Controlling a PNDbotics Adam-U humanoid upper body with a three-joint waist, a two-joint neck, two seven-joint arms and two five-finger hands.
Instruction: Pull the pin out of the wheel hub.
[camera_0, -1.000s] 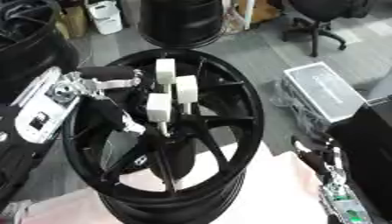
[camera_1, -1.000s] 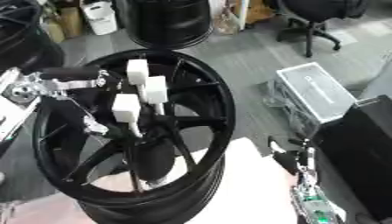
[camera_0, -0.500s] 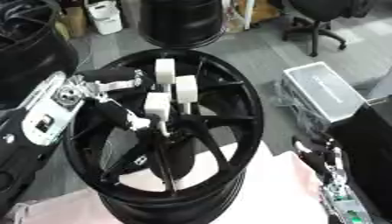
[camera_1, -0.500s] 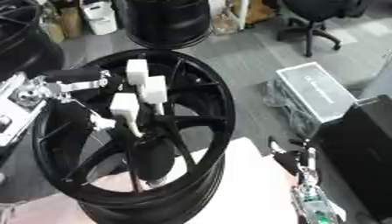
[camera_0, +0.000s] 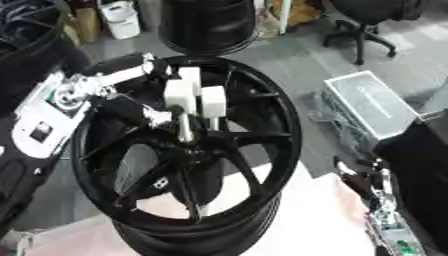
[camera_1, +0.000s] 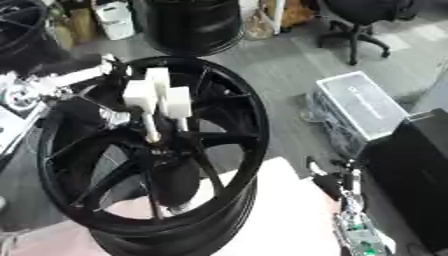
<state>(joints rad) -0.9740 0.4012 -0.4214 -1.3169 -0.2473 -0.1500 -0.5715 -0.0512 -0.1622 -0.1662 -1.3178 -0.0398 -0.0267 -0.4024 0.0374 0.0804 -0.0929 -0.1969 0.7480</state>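
Note:
A black spoked wheel hub stands in the middle on a pale cloth. Three pins with white block heads rise near its centre. Two of them sit side by side at the back. The front pin is raised, with its pale shaft showing above the spokes. My left hand reaches in from the left with its dark fingers curled at that shaft just under the block. My right hand rests at the lower right with its fingers up, away from the hub.
A second black rim stands behind, with an office chair at the back right. On the floor to the right lie a grey-white case and a black box. One more dark rim stands at the back left.
The front pin's white block has risen beside the other two, carried up by my left hand. The right hand has stayed in place.

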